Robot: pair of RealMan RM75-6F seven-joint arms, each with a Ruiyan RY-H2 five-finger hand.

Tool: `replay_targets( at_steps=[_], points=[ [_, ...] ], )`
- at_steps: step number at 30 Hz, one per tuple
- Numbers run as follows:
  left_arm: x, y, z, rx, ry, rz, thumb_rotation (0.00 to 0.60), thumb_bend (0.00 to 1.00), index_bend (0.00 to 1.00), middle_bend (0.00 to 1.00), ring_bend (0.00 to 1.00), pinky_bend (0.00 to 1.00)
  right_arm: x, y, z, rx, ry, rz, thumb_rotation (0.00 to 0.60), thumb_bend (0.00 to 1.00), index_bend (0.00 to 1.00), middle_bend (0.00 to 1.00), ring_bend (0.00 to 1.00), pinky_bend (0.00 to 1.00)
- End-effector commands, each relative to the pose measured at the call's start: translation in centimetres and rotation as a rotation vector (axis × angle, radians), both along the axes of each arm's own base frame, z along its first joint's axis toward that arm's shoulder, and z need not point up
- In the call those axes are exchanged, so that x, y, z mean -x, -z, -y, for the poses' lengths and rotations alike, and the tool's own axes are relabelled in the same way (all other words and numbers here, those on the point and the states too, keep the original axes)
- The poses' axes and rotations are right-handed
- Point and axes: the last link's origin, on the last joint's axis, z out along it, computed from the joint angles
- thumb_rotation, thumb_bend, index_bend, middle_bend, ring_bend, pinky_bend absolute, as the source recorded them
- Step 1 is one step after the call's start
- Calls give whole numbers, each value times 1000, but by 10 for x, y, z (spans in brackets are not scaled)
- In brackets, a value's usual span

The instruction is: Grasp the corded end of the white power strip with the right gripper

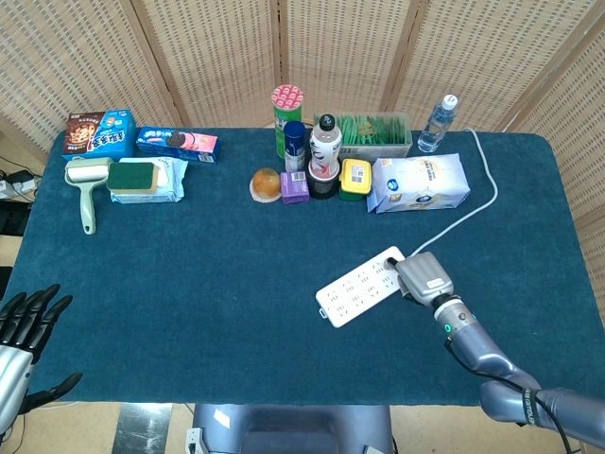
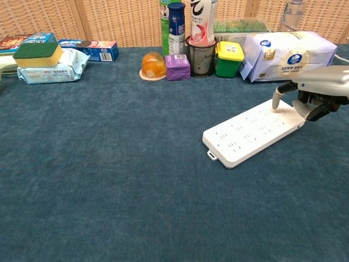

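The right hand (image 2: 312,96) is hovering over the corded end of the strip (image 2: 253,132) lying on the table's right side, fingers parted and holding nothing, so it should be wrapping both edges squarely before squeezing.

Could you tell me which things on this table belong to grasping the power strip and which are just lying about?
Belonging to the job:
white power strip
its cord
right hand, over the corded end

Lying about:
lint roller
sponge
water bottle
white pouch
left hand, idle
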Motion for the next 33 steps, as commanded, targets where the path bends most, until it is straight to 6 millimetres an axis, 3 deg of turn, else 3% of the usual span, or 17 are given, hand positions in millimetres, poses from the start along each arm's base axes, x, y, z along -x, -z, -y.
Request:
replay_targets(
  at_steps=[1, 33],
  points=[
    [0, 0, 0, 0, 0, 0, 600, 85, 0, 0, 0, 6, 2, 0, 0, 0, 2, -7, 600, 846, 291, 866, 1000, 1000],
    [0, -1, -2, 1, -2, 2, 600, 85, 0, 0, 0, 6, 10, 3, 4, -2, 15, -37, 600, 846, 300, 866, 1000, 1000]
  ],
)
